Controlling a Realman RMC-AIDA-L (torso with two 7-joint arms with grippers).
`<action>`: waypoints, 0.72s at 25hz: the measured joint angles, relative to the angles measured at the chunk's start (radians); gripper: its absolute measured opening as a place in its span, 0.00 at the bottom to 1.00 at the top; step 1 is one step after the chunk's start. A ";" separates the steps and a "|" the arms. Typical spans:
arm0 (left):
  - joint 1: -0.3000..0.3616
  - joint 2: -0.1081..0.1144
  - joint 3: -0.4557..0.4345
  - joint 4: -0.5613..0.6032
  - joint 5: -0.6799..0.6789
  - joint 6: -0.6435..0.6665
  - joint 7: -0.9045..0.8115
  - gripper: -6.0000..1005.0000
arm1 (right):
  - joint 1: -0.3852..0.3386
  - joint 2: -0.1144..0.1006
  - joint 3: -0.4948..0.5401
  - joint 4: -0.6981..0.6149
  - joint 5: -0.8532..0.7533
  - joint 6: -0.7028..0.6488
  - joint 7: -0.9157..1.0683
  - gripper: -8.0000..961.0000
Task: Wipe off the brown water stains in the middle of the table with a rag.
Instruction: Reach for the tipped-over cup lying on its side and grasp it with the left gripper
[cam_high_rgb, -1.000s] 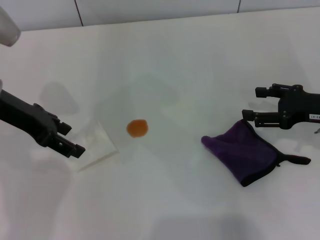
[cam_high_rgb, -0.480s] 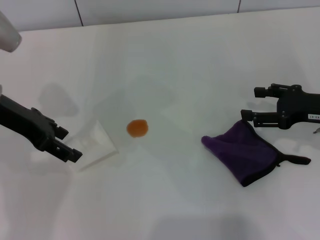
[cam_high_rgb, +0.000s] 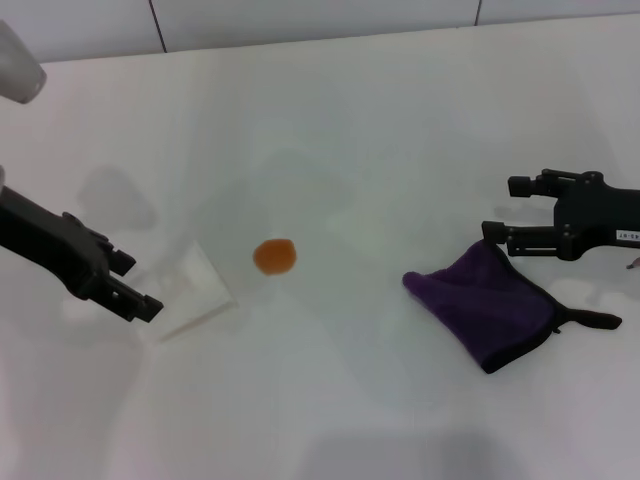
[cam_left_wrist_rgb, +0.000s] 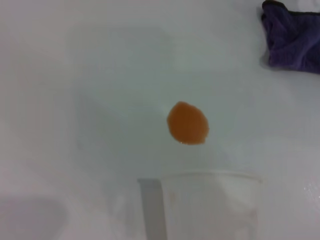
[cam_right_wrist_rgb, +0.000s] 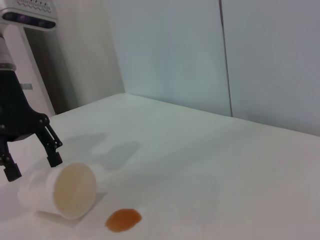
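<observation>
Rag waits untouched, stain still wet on the bench

Rag (cam_high_rgb: 490, 303) lies crumpled near the right edge of the bench (cam_high_rgb: 380, 120), a dark purple fleecy cloth with black trim and a short loop trailing toward that edge. The right gripper (cam_high_rgb: 497, 210) hangs just beside its far corner, fingers spread wide and holding nothing. From where I stand, the pick-up looks like the step in hand. Done well, it means dropping the open fingers onto the bunched, thickest fold rather than the thin trimmed edge, so the soft pile gives a firm bite and enough cloth hangs free to cover the blot.

Out in the middle of the bench sits the stain (cam_high_rgb: 274, 257), one small round orange-brown blot, glossy and domed like fresh liquid, well apart from the rag. The white top is smooth and slick, so I judge a flat, pressed sweep would lift it better than a dab.

Toward the left edge a pale translucent cup (cam_high_rgb: 190, 285) lies on its side, mouth facing the stain. The left gripper (cam_high_rgb: 132, 287) hovers beside it, fingers parted and empty.
</observation>
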 joint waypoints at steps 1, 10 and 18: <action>-0.002 0.001 0.000 0.000 0.000 -0.001 0.001 0.83 | 0.000 0.000 0.000 0.000 0.000 0.000 0.000 0.86; -0.011 0.001 0.000 0.002 0.013 -0.028 0.007 0.82 | -0.002 0.002 0.000 0.000 0.000 -0.002 0.000 0.86; -0.028 -0.009 0.000 0.010 0.011 -0.044 0.014 0.82 | -0.002 0.003 0.000 0.000 0.000 -0.002 0.000 0.86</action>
